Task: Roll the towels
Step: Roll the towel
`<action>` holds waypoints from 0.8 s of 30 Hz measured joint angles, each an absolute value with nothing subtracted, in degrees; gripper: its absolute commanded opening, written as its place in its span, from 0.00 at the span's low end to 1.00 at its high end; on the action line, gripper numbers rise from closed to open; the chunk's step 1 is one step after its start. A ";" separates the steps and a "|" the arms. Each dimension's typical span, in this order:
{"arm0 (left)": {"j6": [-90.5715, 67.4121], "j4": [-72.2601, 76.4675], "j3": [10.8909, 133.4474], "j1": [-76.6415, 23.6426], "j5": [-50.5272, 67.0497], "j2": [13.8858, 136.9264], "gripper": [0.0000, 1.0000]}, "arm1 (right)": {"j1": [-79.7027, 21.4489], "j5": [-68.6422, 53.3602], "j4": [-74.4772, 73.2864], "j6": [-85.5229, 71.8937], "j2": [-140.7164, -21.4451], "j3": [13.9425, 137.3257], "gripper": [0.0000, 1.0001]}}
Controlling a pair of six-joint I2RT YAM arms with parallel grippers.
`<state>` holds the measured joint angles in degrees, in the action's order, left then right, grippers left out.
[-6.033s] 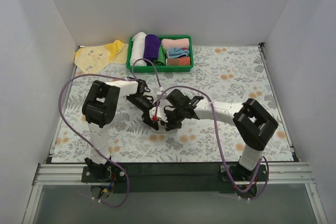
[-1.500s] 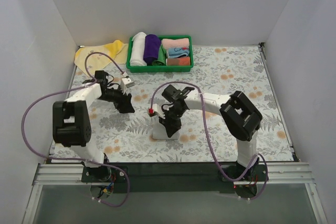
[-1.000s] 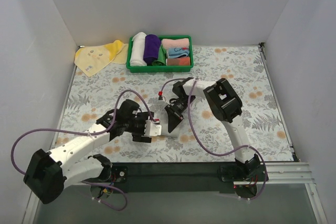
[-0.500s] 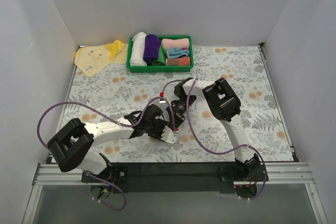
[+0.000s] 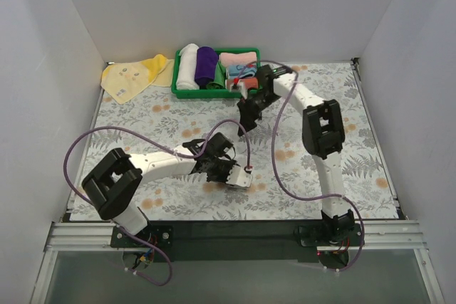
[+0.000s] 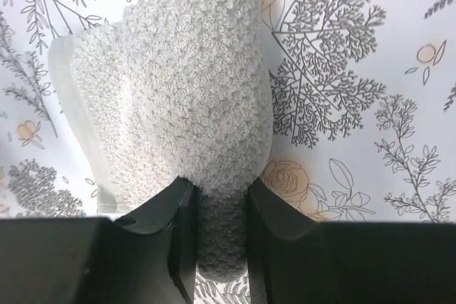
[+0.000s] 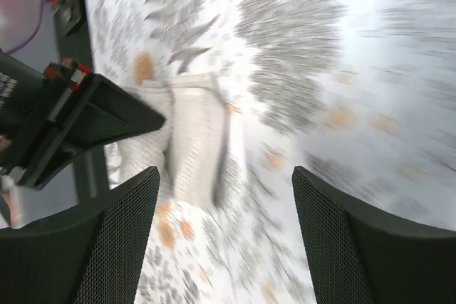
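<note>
Your left end effector is clenching the bundled grey towel on the near-centre counter. Your right end effector is hovering released, fingers wide apart, beside the green tray. The yellow towel is lying flat in the far-left corner.

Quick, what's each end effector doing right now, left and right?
Left end effector: closed on the rolled grey towel.
Right end effector: open, holding nothing.
</note>
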<state>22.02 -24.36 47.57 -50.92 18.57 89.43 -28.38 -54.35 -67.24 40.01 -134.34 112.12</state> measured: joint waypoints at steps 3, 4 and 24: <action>19.86 -29.71 52.53 -50.78 20.34 93.03 0.07 | -21.39 -52.66 -65.43 37.80 -129.58 115.98 0.68; 19.00 -31.42 54.39 -50.74 21.04 94.39 0.08 | -19.11 -52.14 -64.90 37.41 -127.24 116.11 0.68; 12.40 -65.21 84.77 -36.77 58.24 128.20 0.12 | -27.94 -34.44 -53.52 40.01 -80.66 75.09 0.59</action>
<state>12.40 -65.21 84.77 -36.77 58.24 128.20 -27.94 -34.44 -53.52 40.01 -80.66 75.09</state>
